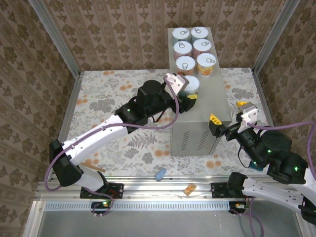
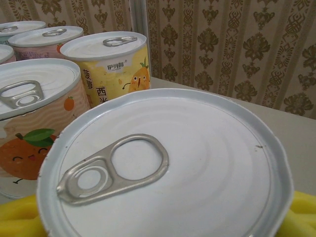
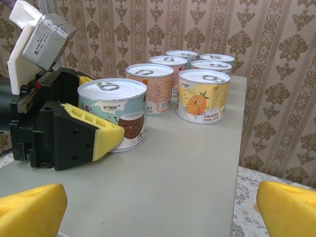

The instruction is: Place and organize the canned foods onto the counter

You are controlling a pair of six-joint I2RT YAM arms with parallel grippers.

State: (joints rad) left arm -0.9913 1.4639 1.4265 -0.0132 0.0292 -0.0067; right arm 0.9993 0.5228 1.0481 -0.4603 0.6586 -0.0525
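Counter [image 1: 197, 118] holds six cans [image 1: 195, 47] in two rows at its far end. Right gripper [image 1: 228, 113], spread wide, sits off its near-right corner. Left gripper [image 1: 189, 92] pinches the seventh can [image 1: 191, 83], standing on the counter just nearer than those rows; a skewed pull-out could tip it or bump neighbours.

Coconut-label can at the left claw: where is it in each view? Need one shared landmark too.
Top external: coconut can, nearest can on the counter, left column.
Left wrist: coconut can, the large lid in the lower foreground.
Right wrist: coconut can, left of centre, nearest can.
Shared landmark: yellow-label can, diagonally behind it; upper left in left wrist, centre-right in right wrist.
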